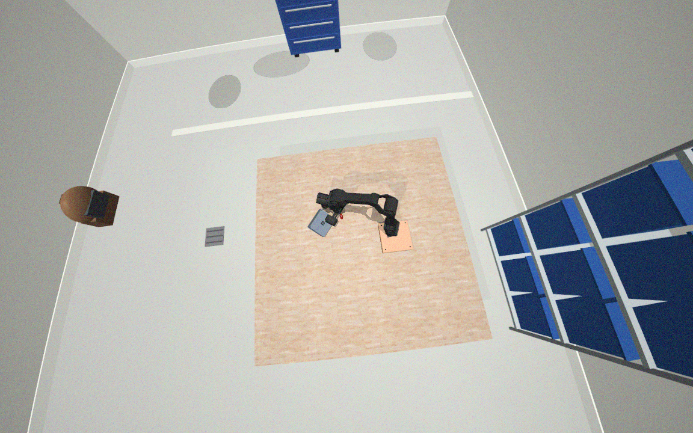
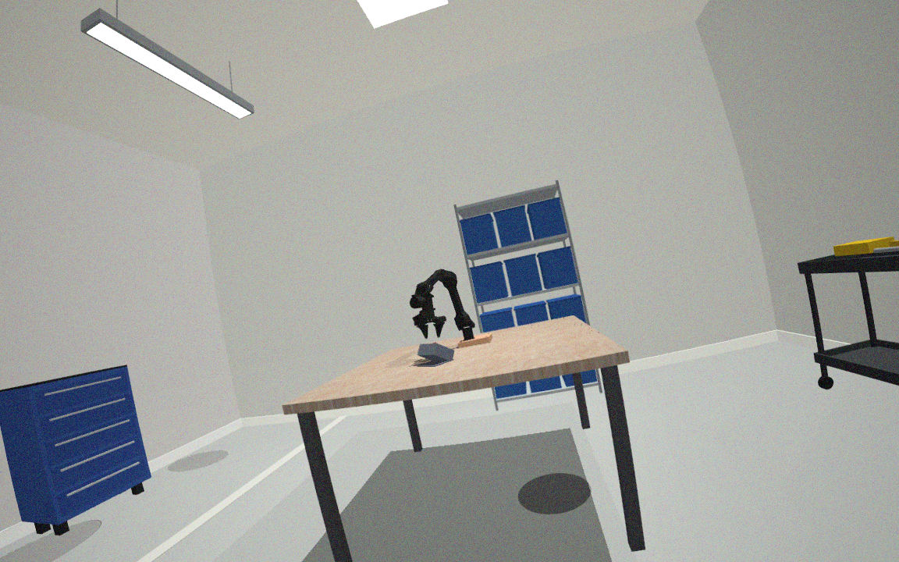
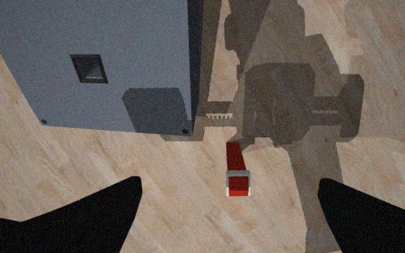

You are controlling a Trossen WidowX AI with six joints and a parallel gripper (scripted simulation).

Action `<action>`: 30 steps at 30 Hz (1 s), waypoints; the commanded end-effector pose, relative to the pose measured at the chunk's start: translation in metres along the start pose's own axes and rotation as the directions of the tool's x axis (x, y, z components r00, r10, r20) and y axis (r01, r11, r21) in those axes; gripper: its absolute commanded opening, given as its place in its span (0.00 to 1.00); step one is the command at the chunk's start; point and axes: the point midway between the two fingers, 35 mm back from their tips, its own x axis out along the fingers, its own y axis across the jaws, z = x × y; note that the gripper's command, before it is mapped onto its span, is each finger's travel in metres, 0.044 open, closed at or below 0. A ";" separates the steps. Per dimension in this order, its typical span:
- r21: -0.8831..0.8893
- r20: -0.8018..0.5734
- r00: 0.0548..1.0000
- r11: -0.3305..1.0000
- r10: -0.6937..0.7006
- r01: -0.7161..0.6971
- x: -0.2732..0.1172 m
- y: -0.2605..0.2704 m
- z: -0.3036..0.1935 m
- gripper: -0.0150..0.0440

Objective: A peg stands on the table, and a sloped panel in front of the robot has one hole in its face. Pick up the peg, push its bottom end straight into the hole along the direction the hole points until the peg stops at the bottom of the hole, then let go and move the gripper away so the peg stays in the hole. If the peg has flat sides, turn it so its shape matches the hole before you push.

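Observation:
A red square peg [image 1: 341,216] [image 3: 236,156] with a light grey band near its top stands on the table, just beside the panel. The peg is not visible in the exterior view. The blue-grey sloped panel [image 1: 315,224] [image 2: 434,351] [image 3: 136,53] has one dark four-sided hole [image 3: 89,69] in its face. My gripper [image 2: 433,336] [image 3: 229,187] is wide open and empty, pointing down above the table. In the wrist view the peg's top appears between the fingertips, slightly right of the middle; the fingers are still above it.
The arm's orange base plate [image 1: 396,245] [image 2: 475,341] lies on the wooden table [image 1: 338,301] [image 2: 543,346]. The panel's near corner is close to the peg, on the left in the wrist view. The arm's shadow falls over part of the panel and table.

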 end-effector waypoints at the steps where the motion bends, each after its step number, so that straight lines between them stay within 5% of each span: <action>1: -0.032 -0.066 0.998 0.999 -0.005 0.003 0.005 -0.004 -0.011 1.00; 30: -0.032 -0.066 0.998 0.999 -0.005 0.003 0.042 -0.006 -0.013 1.00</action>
